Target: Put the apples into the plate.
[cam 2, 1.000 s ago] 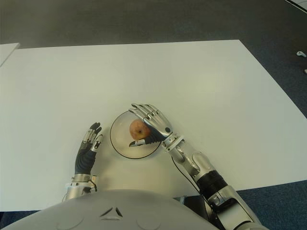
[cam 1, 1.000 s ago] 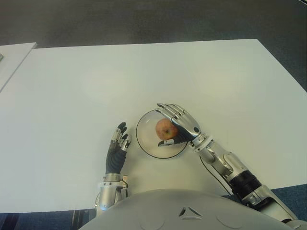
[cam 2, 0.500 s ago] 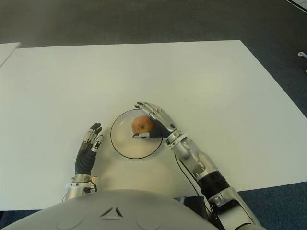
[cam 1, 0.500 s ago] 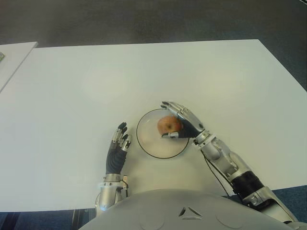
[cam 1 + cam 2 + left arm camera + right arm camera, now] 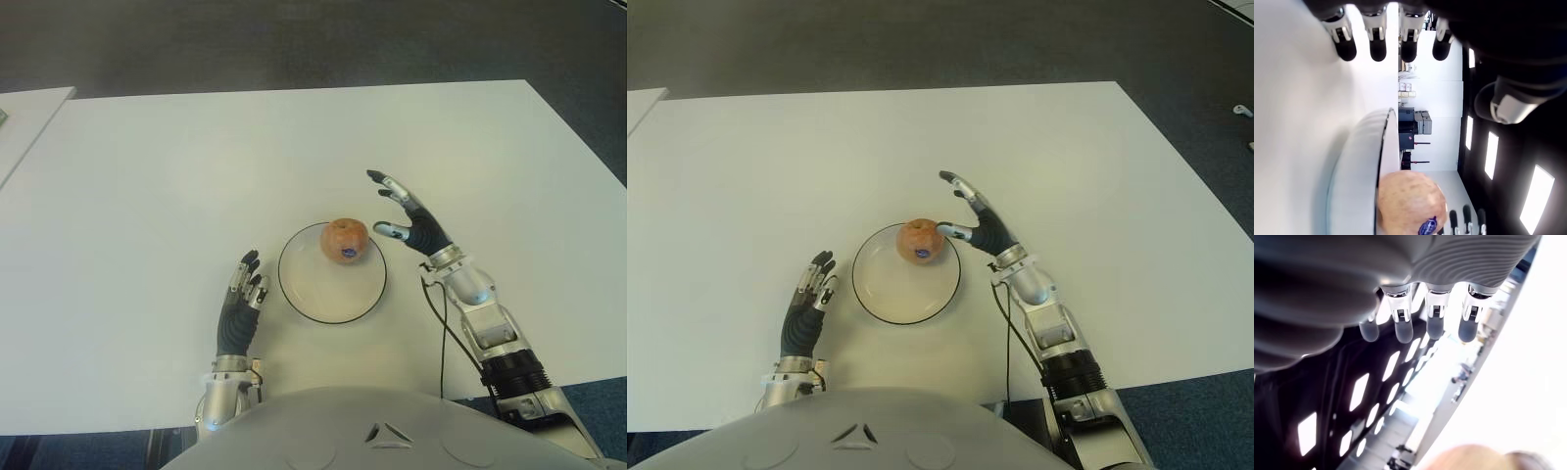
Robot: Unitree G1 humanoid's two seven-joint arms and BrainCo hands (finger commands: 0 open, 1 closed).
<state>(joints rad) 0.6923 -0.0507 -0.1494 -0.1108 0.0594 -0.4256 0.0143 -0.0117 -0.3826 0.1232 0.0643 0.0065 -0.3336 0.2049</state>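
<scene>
While right robot hand (image 5: 411, 217) spreads empty, blue-stickered reddish apple (image 5: 344, 240) sits in plate (image 5: 313, 304).

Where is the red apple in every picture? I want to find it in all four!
Left eye view: the round red apple sits at the far edge of the white plate.
Right eye view: same spot, apple on plate.
Left wrist view: apple at the bottom, on the plate.
Right wrist view: only a blurred sliver at the bottom edge.
Shared landmark: the apple's blue sticker, also seen in the left wrist view.
</scene>
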